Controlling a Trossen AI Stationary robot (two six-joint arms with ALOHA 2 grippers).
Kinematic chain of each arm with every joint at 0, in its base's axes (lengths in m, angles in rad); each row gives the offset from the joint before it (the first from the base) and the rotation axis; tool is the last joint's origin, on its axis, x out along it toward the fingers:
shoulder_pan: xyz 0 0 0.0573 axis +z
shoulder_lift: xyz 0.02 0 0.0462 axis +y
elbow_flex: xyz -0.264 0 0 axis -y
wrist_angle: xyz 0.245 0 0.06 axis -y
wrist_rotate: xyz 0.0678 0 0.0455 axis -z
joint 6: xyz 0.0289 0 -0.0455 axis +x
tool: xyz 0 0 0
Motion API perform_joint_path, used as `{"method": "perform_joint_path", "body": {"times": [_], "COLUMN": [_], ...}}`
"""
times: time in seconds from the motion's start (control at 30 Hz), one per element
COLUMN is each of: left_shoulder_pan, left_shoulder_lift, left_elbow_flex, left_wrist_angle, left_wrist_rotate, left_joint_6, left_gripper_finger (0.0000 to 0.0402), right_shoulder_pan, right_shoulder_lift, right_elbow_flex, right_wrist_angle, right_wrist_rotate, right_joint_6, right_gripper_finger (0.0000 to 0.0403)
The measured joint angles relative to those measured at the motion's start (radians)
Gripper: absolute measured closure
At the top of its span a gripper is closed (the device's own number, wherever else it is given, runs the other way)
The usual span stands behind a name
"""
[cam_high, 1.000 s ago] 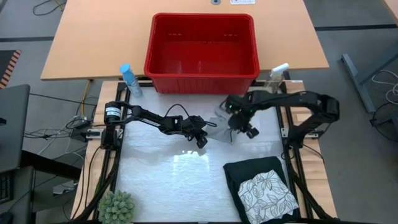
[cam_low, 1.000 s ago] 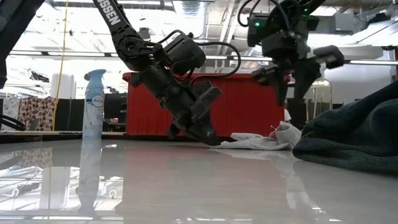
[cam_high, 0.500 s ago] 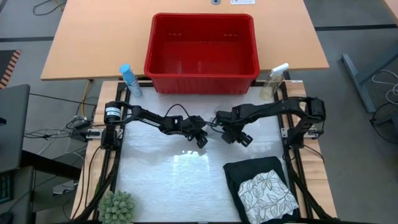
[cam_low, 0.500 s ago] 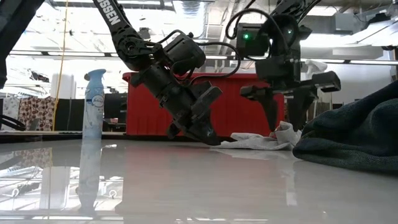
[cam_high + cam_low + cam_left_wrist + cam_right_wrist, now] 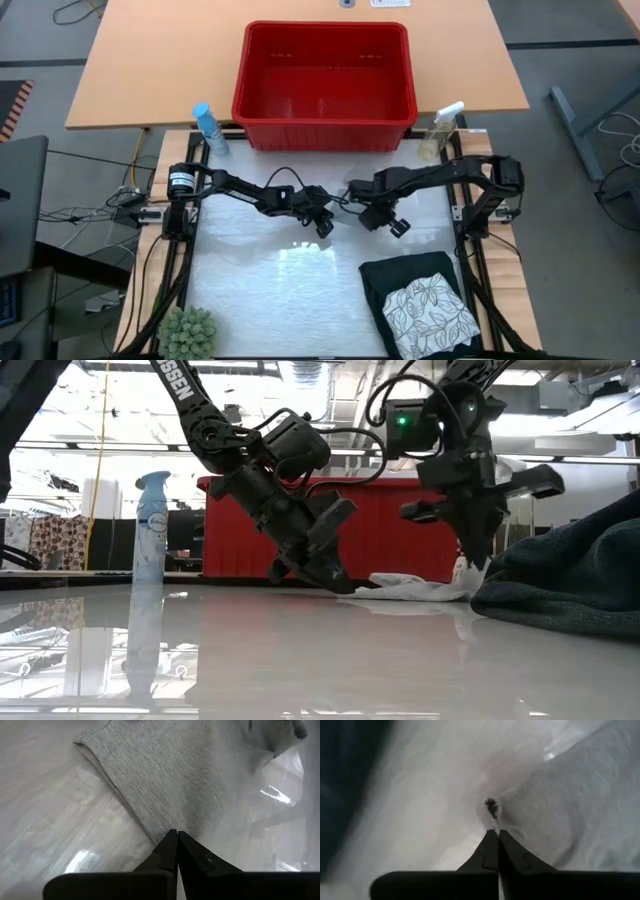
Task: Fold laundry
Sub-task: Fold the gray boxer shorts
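The small grey cloth [image 5: 165, 775] lies flat on the white table between my two grippers; it also shows in the low view [image 5: 415, 588]. My left gripper [image 5: 322, 224] is shut at the cloth's near-left edge, tips down on the table. My right gripper [image 5: 388, 220] is shut on the cloth's right end. The dark jeans [image 5: 398, 275] lie folded at the near right, with the leaf-print white cloth [image 5: 428, 310] folded on top. My left gripper has its shut fingers at the cloth's hemmed edge [image 5: 161, 831], slanting down from the table's left. The cloth lies flat on the table beyond the tips. My right gripper pinches a bunched bit of the cloth's right end [image 5: 492, 820] between its two fingers, coming from above and pointing down [image 5: 472, 560]. The cloth rests on the table there, slack.
A red plastic basket [image 5: 325, 135] stands at the far edge. A blue spray can [image 5: 205, 125] stands at far left and a clear spray bottle [image 5: 443, 125] at far right. A small green plant [image 5: 188, 332] sits at the near left corner.
My right gripper has come down onto the cloth's right end, and its fingers have shut there.
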Motion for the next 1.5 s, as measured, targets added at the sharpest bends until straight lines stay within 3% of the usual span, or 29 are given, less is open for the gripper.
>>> {"method": "perform_joint_path", "body": {"times": [0.07, 0.27, 0.5, 0.73, 0.93, 1.17, 1.5], "left_shoulder_pan": [0.000, 0.000, 0.000, -0.001, -0.001, 0.000, -0.001], "left_shoulder_lift": [0.000, 0.000, 0.000, 0.000, 0.000, 0.000, 0.002], "left_elbow_flex": [0.000, 0.000, 0.000, 0.000, -0.001, -0.001, -0.002], "left_wrist_angle": [-0.003, -0.002, -0.002, -0.003, -0.003, -0.001, 0.031], "left_wrist_rotate": [0.011, 0.050, 0.065, 0.113, 0.113, 0.137, 0.137], "left_joint_6": [-0.001, -0.002, -0.012, -0.024, -0.039, -0.078, -0.092], "left_gripper_finger": [0.0401, 0.0401, 0.0401, 0.0401, 0.0401, 0.0401, 0.0401], "right_shoulder_pan": [0.004, 0.005, 0.036, 0.082, 0.148, 0.258, 0.318], "right_shoulder_lift": [-0.015, -0.056, -0.091, -0.109, -0.185, -0.270, -0.244], "right_elbow_flex": [0.000, 0.000, 0.000, -0.001, -0.058, -0.310, -0.322], "right_wrist_angle": [-0.016, -0.088, -0.129, -0.175, -0.080, 0.473, 0.454], "right_wrist_rotate": [-0.004, -0.090, -0.131, -0.267, -0.273, -0.085, 0.134], "right_joint_6": [0.051, 0.240, 0.359, 0.467, 0.560, 0.914, 1.049], "right_gripper_finger": [0.0384, 0.0340, 0.0343, 0.0325, 0.0300, 0.0278, 0.0183]}}
